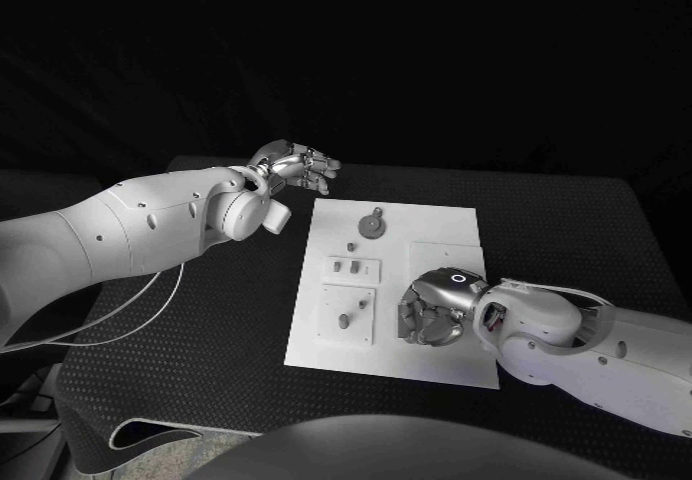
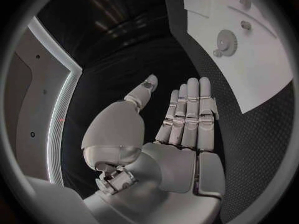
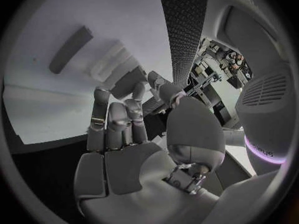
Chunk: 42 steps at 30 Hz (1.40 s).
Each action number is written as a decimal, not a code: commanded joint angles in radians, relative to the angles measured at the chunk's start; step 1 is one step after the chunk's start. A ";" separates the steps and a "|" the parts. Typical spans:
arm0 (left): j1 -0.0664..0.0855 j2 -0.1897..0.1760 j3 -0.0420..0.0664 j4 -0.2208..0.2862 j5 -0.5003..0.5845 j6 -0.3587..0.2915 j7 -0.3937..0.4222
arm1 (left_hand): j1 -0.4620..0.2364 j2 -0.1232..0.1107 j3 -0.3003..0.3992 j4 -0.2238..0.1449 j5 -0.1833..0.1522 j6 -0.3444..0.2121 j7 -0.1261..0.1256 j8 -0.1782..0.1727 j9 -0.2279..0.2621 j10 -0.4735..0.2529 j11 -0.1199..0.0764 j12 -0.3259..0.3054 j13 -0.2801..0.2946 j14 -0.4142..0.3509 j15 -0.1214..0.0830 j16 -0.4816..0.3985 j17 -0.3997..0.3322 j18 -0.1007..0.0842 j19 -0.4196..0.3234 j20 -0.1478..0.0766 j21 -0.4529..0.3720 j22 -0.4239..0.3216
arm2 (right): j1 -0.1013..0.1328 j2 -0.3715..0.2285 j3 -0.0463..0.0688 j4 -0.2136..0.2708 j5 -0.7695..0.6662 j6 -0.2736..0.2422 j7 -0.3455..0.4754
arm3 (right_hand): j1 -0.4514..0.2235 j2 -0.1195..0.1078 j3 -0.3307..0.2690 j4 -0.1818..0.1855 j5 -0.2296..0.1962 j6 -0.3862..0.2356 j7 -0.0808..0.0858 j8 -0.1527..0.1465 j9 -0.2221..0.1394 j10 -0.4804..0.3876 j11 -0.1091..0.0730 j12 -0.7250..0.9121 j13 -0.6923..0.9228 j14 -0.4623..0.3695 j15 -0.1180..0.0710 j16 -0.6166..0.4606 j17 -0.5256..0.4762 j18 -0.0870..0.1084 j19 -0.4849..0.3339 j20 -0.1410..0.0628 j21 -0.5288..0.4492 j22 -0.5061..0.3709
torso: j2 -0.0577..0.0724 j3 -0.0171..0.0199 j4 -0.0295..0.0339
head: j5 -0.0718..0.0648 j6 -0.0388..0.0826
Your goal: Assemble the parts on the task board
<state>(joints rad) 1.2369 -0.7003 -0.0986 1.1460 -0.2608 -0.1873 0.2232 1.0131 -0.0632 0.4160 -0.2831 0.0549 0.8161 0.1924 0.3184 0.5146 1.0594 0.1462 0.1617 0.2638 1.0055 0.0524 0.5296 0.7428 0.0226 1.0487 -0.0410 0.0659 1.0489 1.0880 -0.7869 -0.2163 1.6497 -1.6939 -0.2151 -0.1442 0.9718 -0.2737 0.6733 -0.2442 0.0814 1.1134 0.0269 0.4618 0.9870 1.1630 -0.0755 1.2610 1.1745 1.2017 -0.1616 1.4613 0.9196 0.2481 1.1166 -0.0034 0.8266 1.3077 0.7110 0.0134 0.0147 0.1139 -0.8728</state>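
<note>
The white task board (image 1: 433, 225) lies mid-table. A grey gear (image 1: 372, 225) sits near its far end, and small grey parts (image 1: 346, 267) stand in raised plates on its left half, with one peg (image 1: 345, 321) nearer me. My right hand (image 1: 433, 305) hovers over the board's near right part, fingers curled. In the right wrist view its fingertips (image 3: 138, 92) show in front of a raised pale block (image 3: 118, 59); whether they hold a part is hidden. My left hand (image 1: 296, 165) hovers beyond the board's far left corner, fingers (image 2: 190, 109) straight and empty. The gear (image 2: 226, 37) also appears in the left wrist view.
The black table (image 1: 216, 340) extends left of and in front of the board. A thin white cable (image 1: 137, 315) trails from my left arm over the table's left side. A long grey slot or bar (image 3: 70, 49) lies on the board ahead of my right hand.
</note>
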 commanded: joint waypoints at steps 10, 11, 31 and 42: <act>0.001 0.001 0.000 0.002 -0.001 0.020 0.008 | -0.012 0.002 0.002 0.003 -0.005 -0.006 -0.002 0.004 -0.002 -0.007 0.001 0.000 -0.001 -0.002 0.008 -0.006 0.002 0.020 -0.007 0.003 0.002 -0.001 | -0.014 0.016 0.000 -0.015 -0.148 -0.065 0.007 | 0.043 0.030 0.020 0.003 -0.003 0.049 -0.022 0.016 0.069 0.126 -0.016 0.087 0.099 0.057 -0.004 0.018 0.041 0.014 0.029 -0.011 0.012 0.020 | 0.000 -0.0006 0.0006 | 0.000 0.000; 0.001 0.001 0.000 0.002 -0.001 0.020 0.007 | -0.012 0.002 0.002 0.003 -0.005 -0.006 -0.002 0.004 -0.002 -0.007 0.001 0.000 -0.001 -0.002 0.008 -0.007 0.002 0.020 -0.007 0.003 0.002 -0.001 | -0.016 0.017 0.000 -0.017 -0.153 -0.066 0.005 | 0.051 0.037 0.022 0.001 -0.003 0.054 -0.024 0.015 0.073 0.133 -0.017 0.090 0.103 0.061 -0.004 0.019 0.044 0.014 0.031 -0.013 0.013 0.020 | 0.000 -0.0007 0.0007 | -0.001 0.000; 0.001 0.000 -0.001 0.002 -0.002 0.022 0.006 | -0.013 0.003 0.002 0.003 -0.005 -0.007 -0.002 0.005 -0.002 -0.007 0.001 0.000 -0.001 -0.003 0.009 -0.007 0.002 0.020 -0.008 0.003 0.002 -0.001 | -0.023 0.020 0.000 -0.033 -0.213 -0.094 -0.040 | 0.078 0.082 0.018 -0.028 -0.003 0.077 -0.029 -0.004 0.094 0.157 -0.018 0.092 0.108 0.084 0.003 0.022 0.057 0.014 0.039 -0.016 0.017 0.020 | 0.001 -0.0018 0.0008 | 0.000 0.000; 0.001 0.000 -0.001 0.001 -0.002 0.023 0.003 | -0.014 0.003 0.002 0.003 -0.005 -0.007 -0.002 0.005 -0.003 -0.007 0.001 0.000 -0.001 -0.003 0.009 -0.008 0.003 0.020 -0.008 0.003 0.002 -0.002 | -0.023 0.018 0.000 -0.050 -0.072 0.018 0.004 | 0.067 0.088 0.015 -0.025 -0.002 0.075 -0.026 -0.019 0.099 0.143 -0.014 0.074 0.090 0.070 0.008 0.014 0.033 0.014 0.032 -0.012 0.013 0.019 | 0.001 -0.0024 -0.0007 | 0.000 0.000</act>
<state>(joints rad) 1.2368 -0.7021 -0.0998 1.1458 -0.2608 -0.1788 0.2214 1.0091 -0.0592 0.4160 -0.2831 0.0549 0.8161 0.1924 0.3184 0.5128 1.0594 0.1462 0.1617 0.2639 1.0020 0.0558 0.5257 0.7442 0.0316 1.0453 -0.0374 0.0659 1.0482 1.0646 -0.7632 -0.2157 1.6187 -1.8190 -0.2635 -0.1190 1.0402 -0.1892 0.6900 -0.2664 0.0734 1.1837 -0.0038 0.4446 1.0862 1.3111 -0.0923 1.3374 1.2663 1.2766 -0.1554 1.4789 0.9531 0.2483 1.1489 -0.0214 0.8382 1.3077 0.7114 0.0110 0.0151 0.1144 -0.8728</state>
